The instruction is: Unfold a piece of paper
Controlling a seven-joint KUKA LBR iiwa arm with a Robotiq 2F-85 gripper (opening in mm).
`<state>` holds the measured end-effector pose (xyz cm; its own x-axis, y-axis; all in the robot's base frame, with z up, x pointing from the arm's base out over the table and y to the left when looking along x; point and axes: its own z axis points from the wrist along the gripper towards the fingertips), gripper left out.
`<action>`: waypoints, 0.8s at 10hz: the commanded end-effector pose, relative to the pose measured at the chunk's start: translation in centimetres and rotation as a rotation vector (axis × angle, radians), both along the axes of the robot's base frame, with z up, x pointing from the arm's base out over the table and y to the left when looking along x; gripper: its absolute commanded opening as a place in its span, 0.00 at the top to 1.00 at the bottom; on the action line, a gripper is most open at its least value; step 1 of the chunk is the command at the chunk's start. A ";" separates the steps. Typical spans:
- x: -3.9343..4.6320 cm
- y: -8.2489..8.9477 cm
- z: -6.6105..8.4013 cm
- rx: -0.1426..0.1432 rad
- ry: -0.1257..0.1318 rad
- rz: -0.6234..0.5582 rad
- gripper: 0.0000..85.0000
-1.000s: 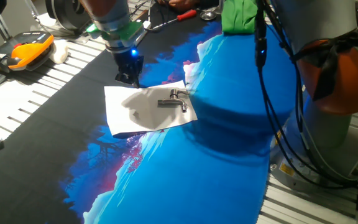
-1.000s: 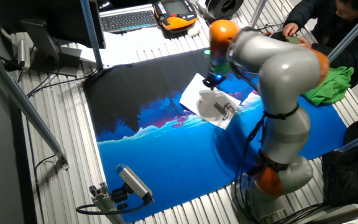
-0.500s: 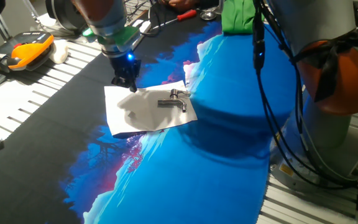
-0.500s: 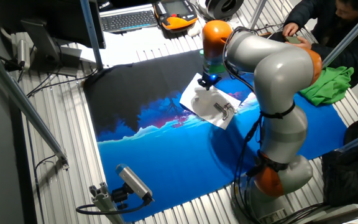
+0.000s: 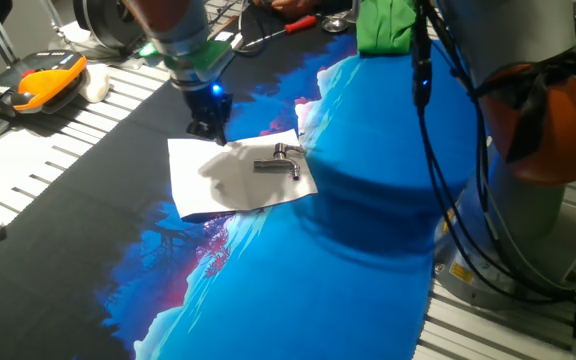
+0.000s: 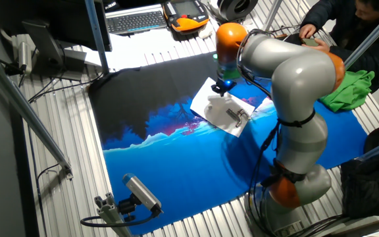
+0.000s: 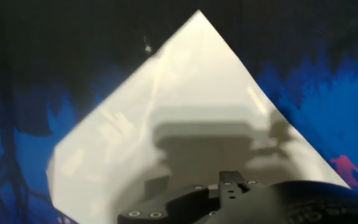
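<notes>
Orange plastic is showing at the far left of one fixed view, where a handheld controller (image 5: 30, 82) is lying on the slatted surface (image 5: 28, 170) beside the edge of a black-and-blue printed cloth (image 5: 368, 180). Moving right, the claw (image 5: 207, 128) is hanging over the far edge of the piece of paper (image 5: 230, 180) — its dark fingers are pointing down, tips clear of the sheet, not touching it. The fingers are standing closed. The paper is lying flat on the cloth, white, with faint creases, and a small bent metal piece (image 5: 281, 160) is resting on its right half. Further right, a green cloth (image 5: 386, 24) is bunched at the back, and the grey arm (image 6: 288, 72) with its cables — seen from the other fixed view — is arching over the sheet.
</notes>
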<state>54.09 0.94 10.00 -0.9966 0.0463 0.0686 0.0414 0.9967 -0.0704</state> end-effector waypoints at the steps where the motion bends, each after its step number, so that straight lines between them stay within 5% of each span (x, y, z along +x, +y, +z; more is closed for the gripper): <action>1: -0.59 -0.4 0.1 -0.003 0.000 0.012 1.00; 4: -2.19 -1.6 0.2 -0.005 -0.004 0.038 1.00; 8: -2.40 -2.0 0.3 -0.008 -0.014 0.052 1.00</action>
<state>51.68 -1.10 10.30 -0.9985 -0.0048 0.0539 -0.0090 0.9969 -0.0780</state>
